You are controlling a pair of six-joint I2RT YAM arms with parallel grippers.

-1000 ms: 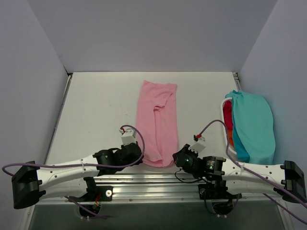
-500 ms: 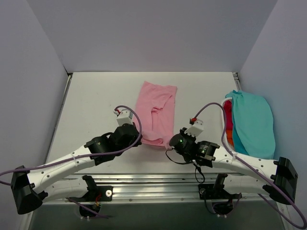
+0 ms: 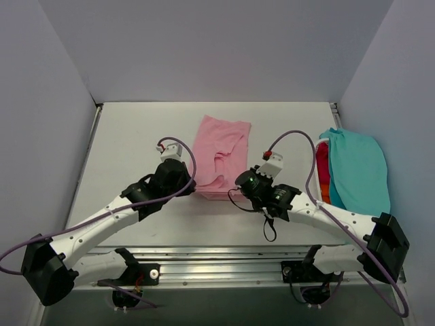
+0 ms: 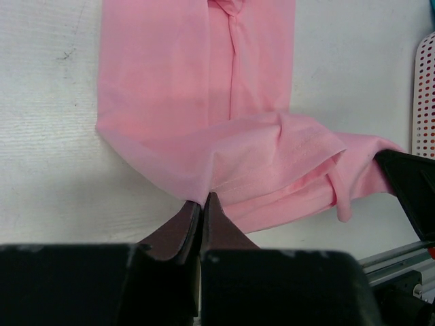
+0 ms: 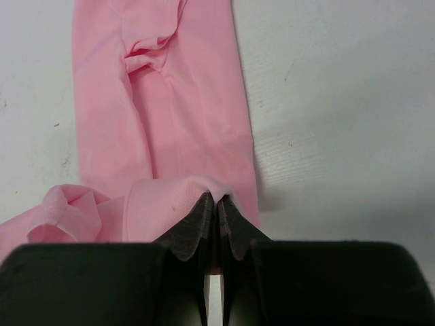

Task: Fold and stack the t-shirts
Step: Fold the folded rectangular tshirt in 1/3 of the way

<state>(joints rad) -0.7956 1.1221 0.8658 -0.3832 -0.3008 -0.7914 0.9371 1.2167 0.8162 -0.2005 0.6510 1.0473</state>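
The light pink t-shirt (image 3: 219,153) lies as a long folded strip in the middle of the table, its near end lifted and doubled back. My left gripper (image 3: 192,188) is shut on the near left corner of the pink t-shirt (image 4: 204,129). My right gripper (image 3: 238,185) is shut on the near right corner of the pink t-shirt (image 5: 163,129). In the left wrist view my left gripper (image 4: 202,198) pinches the hem. In the right wrist view my right gripper (image 5: 217,198) pinches a raised fold. A teal t-shirt (image 3: 359,173) lies on red and orange ones (image 3: 324,178) at the right.
The pile at the right rests in a white perforated basket (image 3: 317,151), its rim also shows in the left wrist view (image 4: 425,102). White walls close the table at the back and sides. A metal rail (image 3: 217,255) runs along the near edge.
Both grippers have moved away from the near edge toward the back, carrying the pink shirt's near end over itself. The strip on the table now looks shorter.
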